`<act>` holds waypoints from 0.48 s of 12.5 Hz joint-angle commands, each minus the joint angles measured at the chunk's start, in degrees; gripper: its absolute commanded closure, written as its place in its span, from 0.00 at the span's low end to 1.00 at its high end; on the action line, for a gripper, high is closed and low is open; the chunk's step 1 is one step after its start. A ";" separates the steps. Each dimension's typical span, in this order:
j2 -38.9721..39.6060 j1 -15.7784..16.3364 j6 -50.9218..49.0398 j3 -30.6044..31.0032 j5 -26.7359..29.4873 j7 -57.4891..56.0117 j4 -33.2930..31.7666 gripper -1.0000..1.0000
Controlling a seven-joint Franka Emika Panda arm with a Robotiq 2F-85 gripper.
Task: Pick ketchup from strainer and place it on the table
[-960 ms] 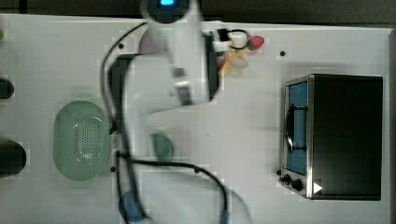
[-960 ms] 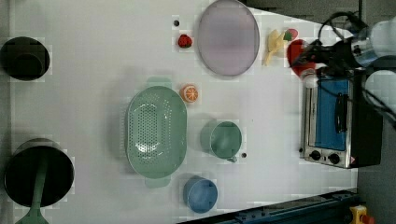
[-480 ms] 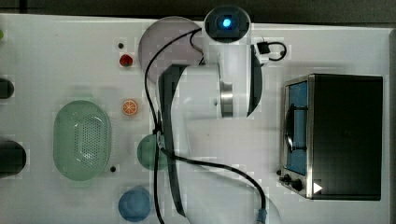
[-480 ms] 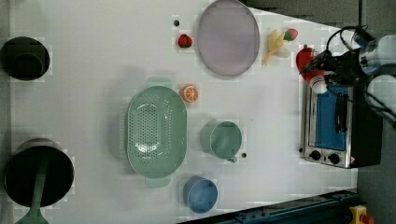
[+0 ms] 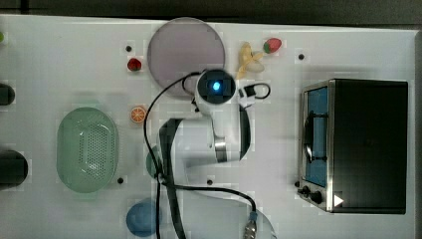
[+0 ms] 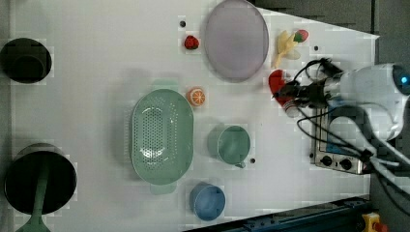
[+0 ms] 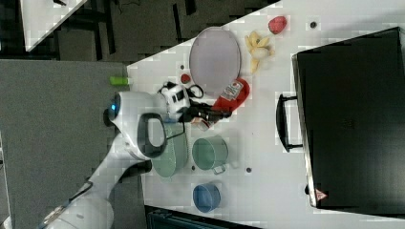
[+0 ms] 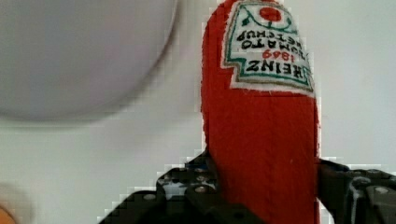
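Note:
The ketchup (image 8: 261, 121), a red bottle with a white Heinz label, sits between my gripper's (image 8: 264, 179) two black fingers (image 8: 187, 186), which are shut on its lower end. In the left view the ketchup (image 6: 277, 82) and the gripper (image 6: 296, 93) are between the lilac plate and the toaster oven, above the white table (image 6: 96, 72). The right view shows the ketchup (image 7: 232, 94) by the plate's edge, with the gripper (image 7: 206, 112) behind it. The pale green strainer (image 5: 87, 149) (image 6: 162, 136) stands with nothing in it, well away from the gripper.
A lilac plate (image 6: 236, 38) lies close to the ketchup, and a toaster oven (image 5: 356, 144) stands at the top view's right. An orange slice (image 6: 196, 96), a strawberry (image 6: 191, 42), a teal cup (image 6: 233, 144), a blue cup (image 6: 207, 201), banana pieces (image 5: 249, 60) and black pots (image 6: 38, 179) are on the table.
The arm has carried the ketchup from near the oven's far corner down and to the left view's left, toward the plate's edge. The gripper stays shut on it.

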 commanded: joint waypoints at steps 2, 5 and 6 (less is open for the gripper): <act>-1.40 -1.57 6.10 -0.93 -0.21 -1.82 -6.11 0.40; 0.63 -1.65 7.44 -0.99 -0.21 -1.82 -7.04 0.37; 1.45 -1.66 7.47 -0.98 -0.22 -1.83 -7.02 0.27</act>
